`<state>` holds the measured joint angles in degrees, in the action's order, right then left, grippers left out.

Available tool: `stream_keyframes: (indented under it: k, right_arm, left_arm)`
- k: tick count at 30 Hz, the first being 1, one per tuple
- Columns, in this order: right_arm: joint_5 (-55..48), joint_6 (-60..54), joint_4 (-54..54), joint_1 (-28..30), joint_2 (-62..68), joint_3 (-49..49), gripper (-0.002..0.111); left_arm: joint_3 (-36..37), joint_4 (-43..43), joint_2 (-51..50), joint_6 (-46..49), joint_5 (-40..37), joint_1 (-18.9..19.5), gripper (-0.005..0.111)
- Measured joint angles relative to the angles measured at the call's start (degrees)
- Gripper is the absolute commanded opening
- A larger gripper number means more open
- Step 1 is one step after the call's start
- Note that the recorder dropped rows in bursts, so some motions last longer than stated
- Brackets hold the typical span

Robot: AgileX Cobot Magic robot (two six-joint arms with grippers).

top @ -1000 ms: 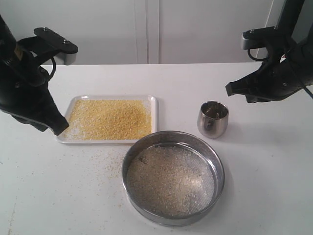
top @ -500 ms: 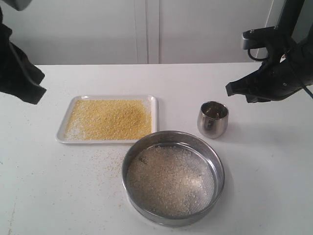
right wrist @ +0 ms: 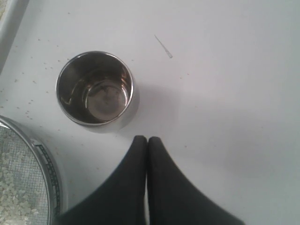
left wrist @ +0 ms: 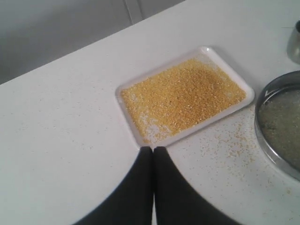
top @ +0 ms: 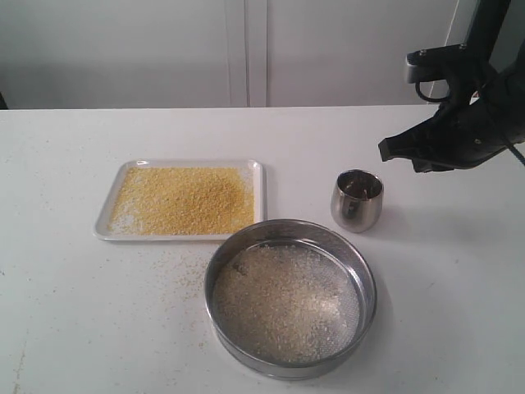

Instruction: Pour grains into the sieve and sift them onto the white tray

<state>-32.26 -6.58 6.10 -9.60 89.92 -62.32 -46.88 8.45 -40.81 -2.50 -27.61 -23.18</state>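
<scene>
The white tray (top: 103,223) (left wrist: 130,121) lies at the left and carries a layer of fine golden-yellow grains (top: 184,198) (left wrist: 185,94). In front of it on the table stands the steel sieve (top: 290,368) (left wrist: 262,140), with pale coarse grains (top: 279,304) on its mesh. A small steel cup (top: 358,199) (right wrist: 96,89) stands upright to the right, and it looks empty. My right gripper (top: 384,151) (right wrist: 146,139) hangs shut above the table beside the cup, holding nothing. My left gripper (left wrist: 153,149) is shut and empty, high above the table near the tray; it is out of the exterior view.
Loose yellow grains (top: 176,267) (left wrist: 232,143) are scattered on the white table between tray and sieve. A thin pale sliver (right wrist: 164,47) lies on the table beyond the cup. A pale wall stands behind the table.
My left arm has drawn back up and to the left, out of the exterior view. The right arm, cup, sieve and tray have not moved.
</scene>
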Motion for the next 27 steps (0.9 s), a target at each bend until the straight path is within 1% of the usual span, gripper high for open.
stream_keyframes:
  k: [2, 6, 8, 13, 18, 27]
  right_arm:
    - [0.0, 0.0, 0.0, 0.0, 0.0, 0.0, 0.0]
    - [0.0, 0.0, 0.0, 0.0, 0.0, 0.0, 0.0]
    - [0.0, 0.0, 0.0, 0.0, 0.0, 0.0, 0.0]
    - [0.0, 0.0, 0.0, 0.0, 0.0, 0.0, 0.0]
    - [0.0, 0.0, 0.0, 0.0, 0.0, 0.0, 0.0]
    - [0.0, 0.0, 0.0, 0.0, 0.0, 0.0, 0.0]
  left_arm:
    - [2.5, -0.1, 3.2, 0.0, 0.5, 2.4, 0.0]
    - [6.3, -0.3, 8.7, 0.0, 1.1, 5.9, 0.0]
    - [8.9, -0.5, 11.8, 0.0, 3.9, 8.2, 0.0]
    - [15.2, -0.9, 18.6, 0.0, 8.2, 12.6, 0.0]
    - [20.4, -1.0, 23.6, -0.4, 9.0, 15.1, 0.0]
    - [26.9, -1.4, 29.7, -2.9, 9.5, 19.0, 0.0]
